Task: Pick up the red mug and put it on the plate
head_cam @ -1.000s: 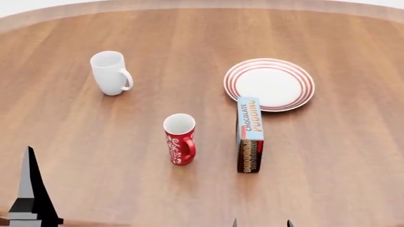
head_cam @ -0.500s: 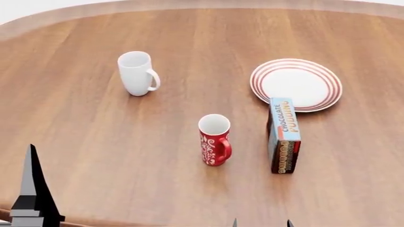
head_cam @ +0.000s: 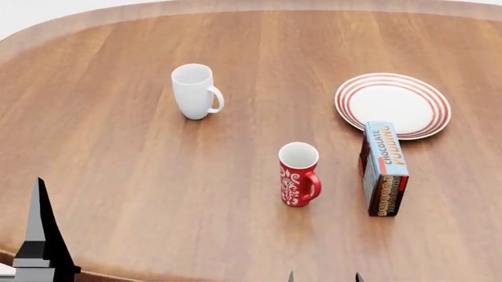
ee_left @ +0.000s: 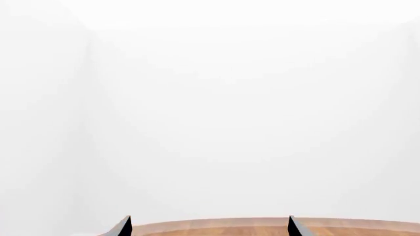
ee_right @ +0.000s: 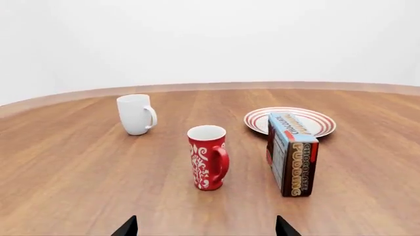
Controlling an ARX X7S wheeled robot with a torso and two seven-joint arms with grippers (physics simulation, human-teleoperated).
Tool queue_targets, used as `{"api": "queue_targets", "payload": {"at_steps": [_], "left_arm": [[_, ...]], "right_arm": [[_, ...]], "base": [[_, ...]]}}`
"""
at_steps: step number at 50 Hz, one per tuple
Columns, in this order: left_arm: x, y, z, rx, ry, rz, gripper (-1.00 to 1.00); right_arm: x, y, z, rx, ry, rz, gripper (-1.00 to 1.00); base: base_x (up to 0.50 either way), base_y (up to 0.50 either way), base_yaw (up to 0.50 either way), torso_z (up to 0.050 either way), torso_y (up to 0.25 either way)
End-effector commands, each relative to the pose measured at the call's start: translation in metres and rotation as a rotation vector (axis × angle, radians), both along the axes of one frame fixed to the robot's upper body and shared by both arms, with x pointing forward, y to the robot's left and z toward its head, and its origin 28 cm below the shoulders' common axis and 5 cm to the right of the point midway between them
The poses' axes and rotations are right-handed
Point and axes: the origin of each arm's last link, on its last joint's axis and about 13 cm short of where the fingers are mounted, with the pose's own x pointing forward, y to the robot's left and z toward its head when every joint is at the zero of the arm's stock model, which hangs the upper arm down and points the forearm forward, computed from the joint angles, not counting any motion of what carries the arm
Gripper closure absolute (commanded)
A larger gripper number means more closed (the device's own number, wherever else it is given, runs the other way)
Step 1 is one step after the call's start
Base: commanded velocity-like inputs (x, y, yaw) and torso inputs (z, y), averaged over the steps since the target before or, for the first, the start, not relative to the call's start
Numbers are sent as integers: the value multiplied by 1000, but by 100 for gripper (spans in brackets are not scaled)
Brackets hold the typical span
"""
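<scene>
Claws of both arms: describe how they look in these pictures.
Little shows. The left claw is a tall, pointed black finger with a grey face and a stepped grey-black base. The right claw shows only two small, sharp black tips. No cables or markings visible.

Plate's [ee_right: 290, 121] near rim behind pudding box [ee_right: 292, 154]; both end effectors mostly out of frame.

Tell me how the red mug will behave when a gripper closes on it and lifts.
The red mug looks rigid and glossy, so the fingers may slip on its smooth wall. It is tall and narrow, so a sideways nudge could probably tip it. Its handle sticks out one side, likely making it hang slightly off-balance.
</scene>
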Motion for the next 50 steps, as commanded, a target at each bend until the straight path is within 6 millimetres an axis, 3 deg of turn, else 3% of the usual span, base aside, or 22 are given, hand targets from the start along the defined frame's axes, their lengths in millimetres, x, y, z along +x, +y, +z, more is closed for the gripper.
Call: {"api": "queue_targets", "payload": {"at_steps": [1, 50], "left_arm": [[0, 0, 0, 1, -1, -1, -100], [0, 3, 5, -3, -12, -3, -100]], "right_arm": [[0, -1, 0, -1, 1, -1, -100], [0, 0, 0, 19, 0, 7, -100]], "base": [[0, 0, 0, 0, 0], [93, 0, 0, 0, 0]]}}
